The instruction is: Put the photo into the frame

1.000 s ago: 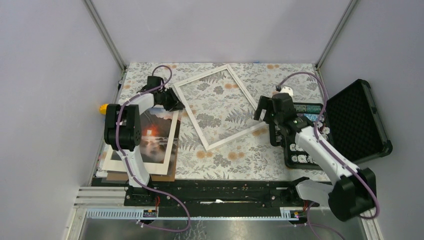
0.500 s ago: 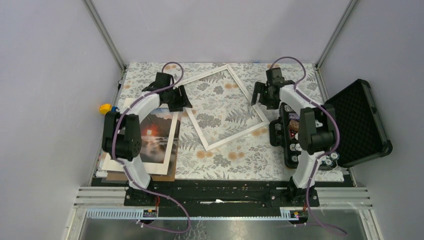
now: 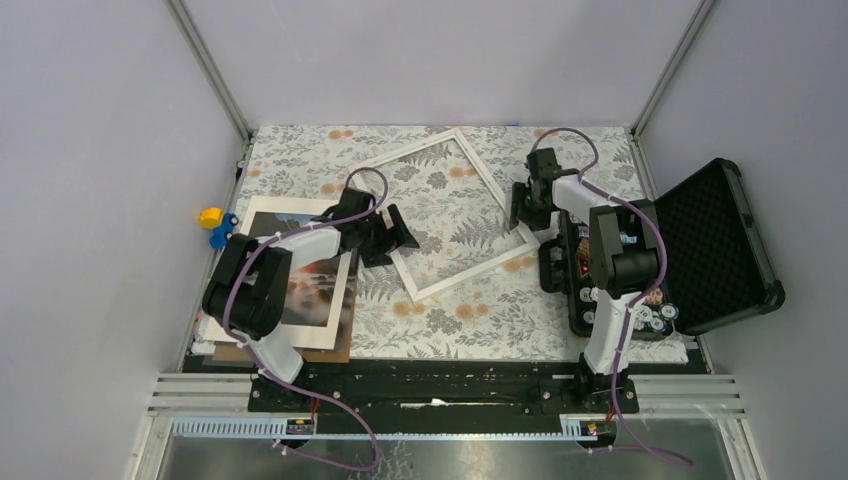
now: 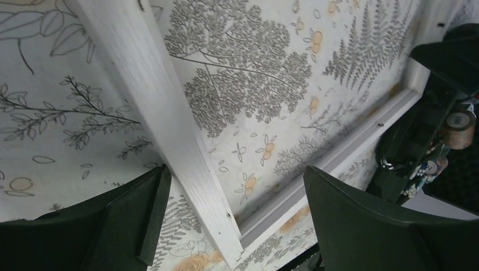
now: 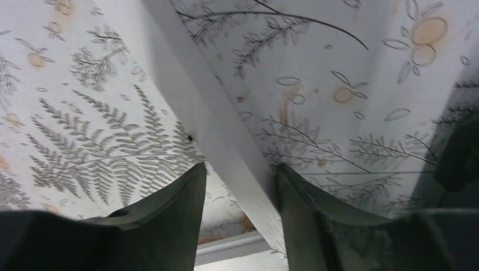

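Flowery tablecloth [image 3: 470, 330] in a grey booth, and near-left the photo [image 3: 310, 285] lies on its mat [image 3: 346, 290], outside the frame [image 3: 470, 272], which lies flat and skewed mid-table. My left gripper [image 4: 234, 175] let go a second ago and slid down toward the near corner; it's spread wide over the left rail, gripping nothing. Further back, my right gripper [image 5: 240, 172] came down beside the black case [image 3: 720, 250] and is narrowing around the right rail: one finger touching, not clamped, case crowding that corner, open cloth nearer me.
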Controlling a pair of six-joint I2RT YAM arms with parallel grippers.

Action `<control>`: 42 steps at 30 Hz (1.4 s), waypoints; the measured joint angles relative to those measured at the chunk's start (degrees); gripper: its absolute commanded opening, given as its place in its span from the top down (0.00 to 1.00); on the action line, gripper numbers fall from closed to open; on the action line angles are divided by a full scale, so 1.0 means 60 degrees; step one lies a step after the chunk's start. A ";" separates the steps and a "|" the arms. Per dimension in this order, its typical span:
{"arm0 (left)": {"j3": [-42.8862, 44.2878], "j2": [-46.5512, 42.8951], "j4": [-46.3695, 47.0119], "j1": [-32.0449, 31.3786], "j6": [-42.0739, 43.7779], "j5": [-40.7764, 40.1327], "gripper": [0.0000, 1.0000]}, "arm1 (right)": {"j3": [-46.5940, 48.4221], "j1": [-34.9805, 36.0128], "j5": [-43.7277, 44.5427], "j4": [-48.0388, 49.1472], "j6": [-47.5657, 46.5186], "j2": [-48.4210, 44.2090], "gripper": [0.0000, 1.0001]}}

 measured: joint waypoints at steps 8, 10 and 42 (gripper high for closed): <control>0.1260 0.1147 -0.0127 0.0200 -0.0029 -0.0645 0.06 | -0.2805 0.0007 -0.0007 0.1351 0.0211 -0.1763 0.81; 0.1388 0.1260 0.0029 0.0215 0.0018 -0.0801 0.06 | -0.3880 0.0182 -0.0084 0.1333 0.0528 -0.2670 0.78; -0.0922 -0.3905 -0.1945 0.4218 0.0725 -0.2951 0.01 | 0.0517 0.3971 -0.2262 0.4605 0.4036 0.0015 0.38</control>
